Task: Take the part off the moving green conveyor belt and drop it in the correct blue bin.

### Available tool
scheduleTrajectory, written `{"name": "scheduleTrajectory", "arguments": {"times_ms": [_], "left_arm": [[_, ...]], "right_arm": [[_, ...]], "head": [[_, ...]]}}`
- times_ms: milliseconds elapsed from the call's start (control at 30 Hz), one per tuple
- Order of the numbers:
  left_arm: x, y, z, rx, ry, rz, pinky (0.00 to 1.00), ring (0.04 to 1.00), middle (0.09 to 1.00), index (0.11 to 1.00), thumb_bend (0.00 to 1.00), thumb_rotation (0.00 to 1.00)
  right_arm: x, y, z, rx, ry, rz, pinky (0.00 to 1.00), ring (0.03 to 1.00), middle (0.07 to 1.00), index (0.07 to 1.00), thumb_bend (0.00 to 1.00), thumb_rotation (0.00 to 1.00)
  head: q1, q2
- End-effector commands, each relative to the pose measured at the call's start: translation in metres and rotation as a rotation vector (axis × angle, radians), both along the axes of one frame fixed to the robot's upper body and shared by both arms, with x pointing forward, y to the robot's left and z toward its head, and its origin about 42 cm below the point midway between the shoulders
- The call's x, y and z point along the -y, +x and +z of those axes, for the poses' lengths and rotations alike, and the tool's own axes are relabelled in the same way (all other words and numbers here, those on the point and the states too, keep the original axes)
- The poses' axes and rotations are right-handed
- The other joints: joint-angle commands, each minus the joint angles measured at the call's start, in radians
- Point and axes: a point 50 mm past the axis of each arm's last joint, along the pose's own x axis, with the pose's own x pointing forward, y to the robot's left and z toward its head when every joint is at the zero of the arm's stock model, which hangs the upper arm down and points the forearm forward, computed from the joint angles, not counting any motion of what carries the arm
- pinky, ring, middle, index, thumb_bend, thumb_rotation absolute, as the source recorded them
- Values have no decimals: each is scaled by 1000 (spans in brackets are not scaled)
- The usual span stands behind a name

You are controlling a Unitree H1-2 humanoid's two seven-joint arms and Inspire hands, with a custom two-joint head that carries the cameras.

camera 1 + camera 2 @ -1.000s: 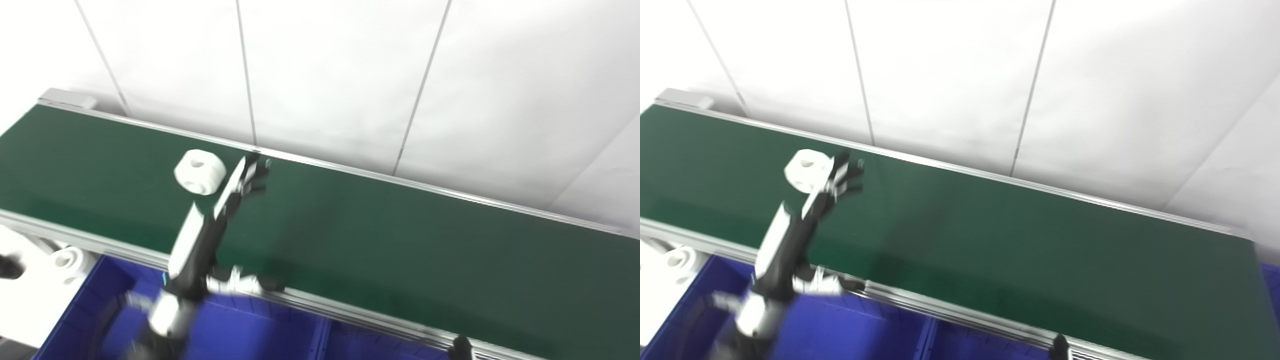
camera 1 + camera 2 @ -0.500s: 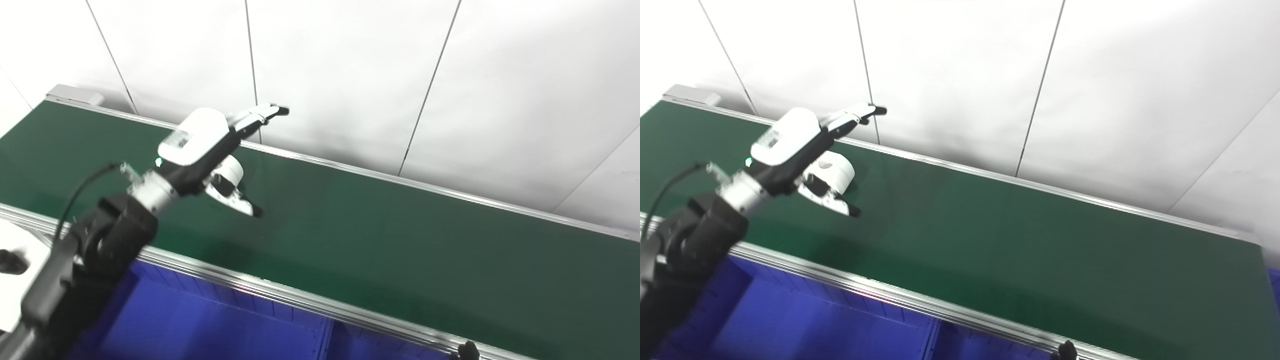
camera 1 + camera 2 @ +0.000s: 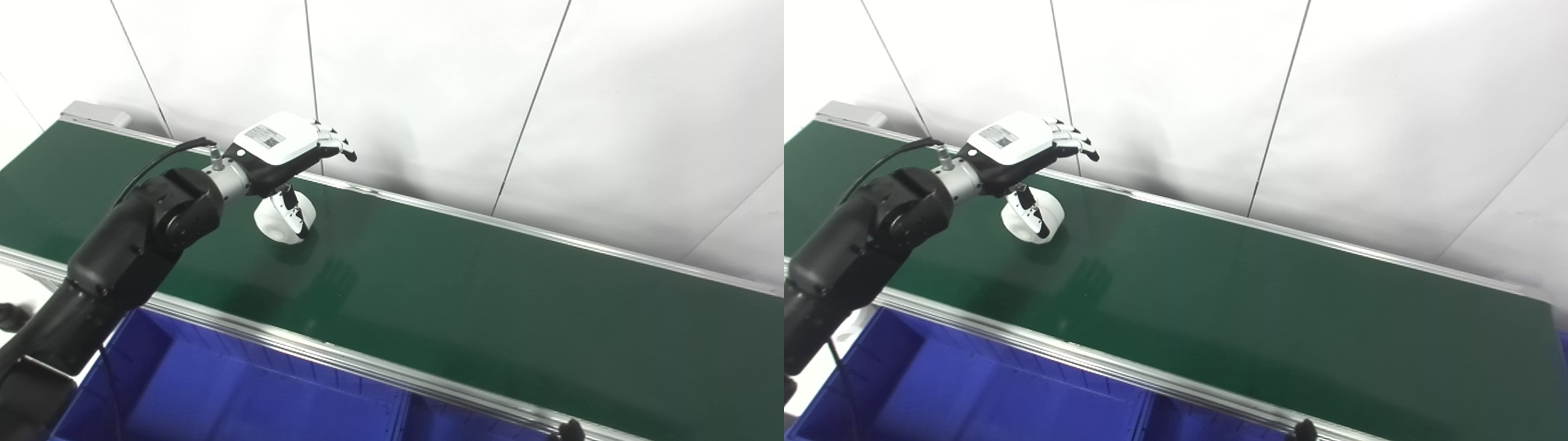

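A white round part [image 3: 274, 224] with a hole lies on the green conveyor belt [image 3: 465, 288], left of its middle and near the far rail. My left hand [image 3: 286, 146] hovers palm down right over the part. Its fingers [image 3: 335, 142] stretch out apart past the part toward the wall. The thumb [image 3: 293, 209] hangs down across the part's front face. The hand stands open, not closed around the part. Only a dark tip [image 3: 569, 429] of the right hand shows at the bottom edge, right of centre.
Blue bins [image 3: 245, 398] sit below the belt's near rail [image 3: 343, 361], with a divider wall [image 3: 401, 413] between two compartments. A white panelled wall [image 3: 429, 92] rises just behind the far rail. The belt's left end [image 3: 92, 113] is at the upper left.
The left hand has rolled palm down over the part and its thumb has swung down onto the part's front. The part has drifted a little right along the belt. The camera has shifted slightly.
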Motion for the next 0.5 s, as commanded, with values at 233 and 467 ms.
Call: {"name": "scheduleTrajectory", "arguments": {"times_ms": [233, 467], "left_arm": [[7, 33, 8, -6, 135, -10, 984, 920, 900, 848, 1000, 218], [17, 36, -5, -67, 246, -18, 982, 907, 879, 828, 1000, 215]], "right_arm": [[-6, -3, 9, 56, 17, -22, 1000, 1000, 1000, 1000, 606, 1000], [-6, -4, 9, 51, 21, -37, 1000, 1000, 1000, 1000, 604, 1000]], "head": [[-18, 1], [-18, 4]]}}
